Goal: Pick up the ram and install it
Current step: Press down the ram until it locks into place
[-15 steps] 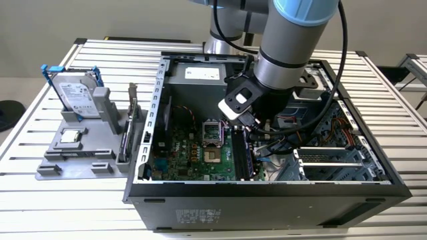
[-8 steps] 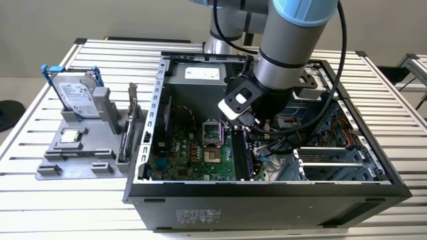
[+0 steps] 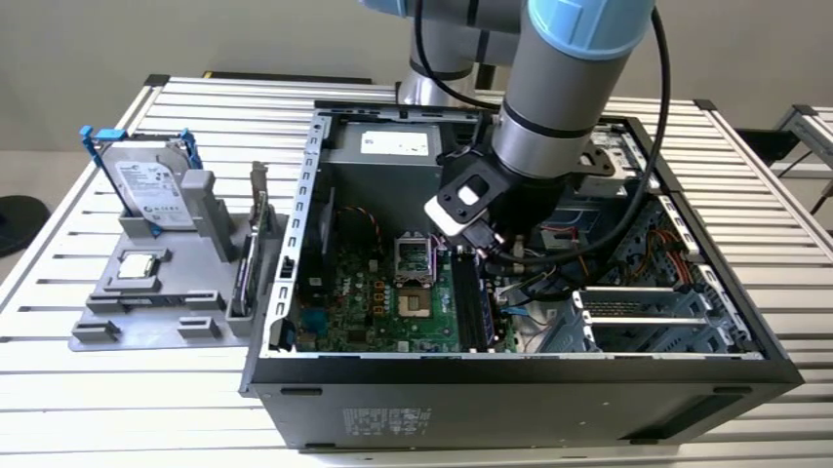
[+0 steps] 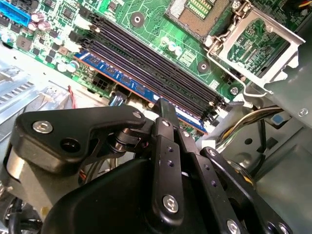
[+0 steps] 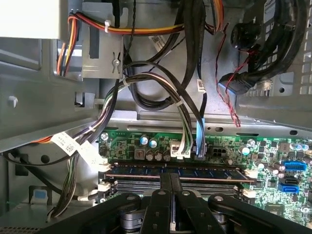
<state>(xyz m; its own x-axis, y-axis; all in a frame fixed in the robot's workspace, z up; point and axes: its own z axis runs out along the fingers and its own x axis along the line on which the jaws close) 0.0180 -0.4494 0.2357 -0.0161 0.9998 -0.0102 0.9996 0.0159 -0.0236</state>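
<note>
The arm [image 3: 560, 107] comes down steeply from the top of the exterior view into the open case [image 3: 521, 375], its wrist bent so the gripper [image 3: 485, 255] points down at the motherboard [image 3: 371, 297], just to the exterior view's right of the CPU socket [image 3: 412, 257]. In both wrist views the 2 fingers [image 5: 165, 183] stand pressed close together, almost fully shut, their tips resting on the top edge of the ram [image 5: 175, 171]. The ram sits upright in the slot nearest the board's edge, with 3 empty black slots [image 4: 156, 66] beside it on the socket side in the second wrist view, where its blue-green strip [image 4: 131, 84] runs along the outermost slot and the fingers [image 4: 168, 117] meet it near its middle. Whether the fingers pinch the ram or only press on it, I cannot tell. In the first wrist view white latches [image 5: 103, 166] stand at the slot ends, and bundles of cables [image 5: 161, 87] hang from the case wall above the board. The case rests on a slatted bench [image 3: 156, 390]. To the exterior view's left of the case a grey holder [image 3: 156, 292] carries a hard drive [image 3: 154, 190] standing upright, a small chip [image 3: 140, 265] lying flat, and a card [image 3: 260, 234] on edge next to the case wall.
</note>
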